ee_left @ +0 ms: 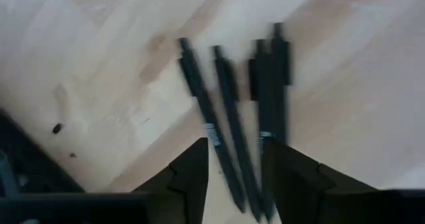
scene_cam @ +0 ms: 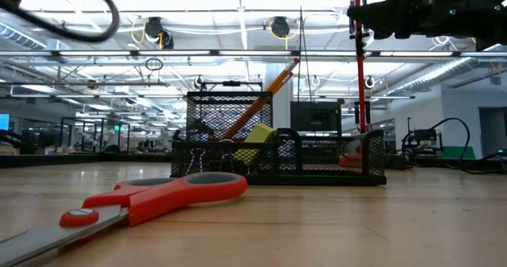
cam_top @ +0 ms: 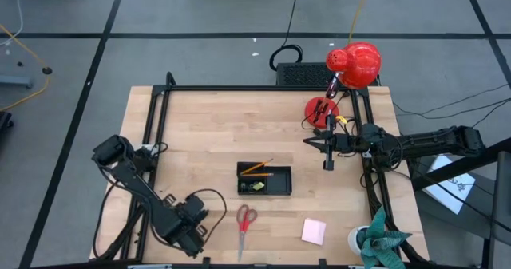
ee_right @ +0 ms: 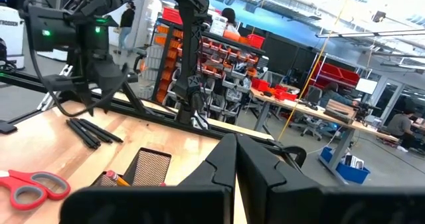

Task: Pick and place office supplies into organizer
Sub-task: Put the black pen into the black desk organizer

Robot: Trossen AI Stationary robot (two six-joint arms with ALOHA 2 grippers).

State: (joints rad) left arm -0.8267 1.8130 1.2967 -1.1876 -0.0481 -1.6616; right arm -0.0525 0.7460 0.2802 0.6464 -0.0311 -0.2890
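Observation:
Several black pens [ee_left: 229, 111] lie side by side on the wooden table, near its front left corner. My left gripper [ee_left: 236, 147] points down over them, open, one finger on each side of the middle pens' ends; I see no touch. The black mesh organizer [cam_top: 264, 179] sits mid-table and holds orange pencils [scene_cam: 261, 101] and a yellow-green bit [scene_cam: 257, 136]. Red-handled scissors [cam_top: 246, 219] lie flat in front of it, and a pink sticky-note pad [cam_top: 313, 231] lies to their right. My right gripper [ee_right: 236, 164] waits shut above the table's right side.
A red desk lamp [cam_top: 355, 64] stands at the far right corner, and a green plant [cam_top: 382, 241] at the near right corner. A black frame rail [cam_top: 152, 141] runs along the table's left side. Bare wood lies between the pens and the organizer.

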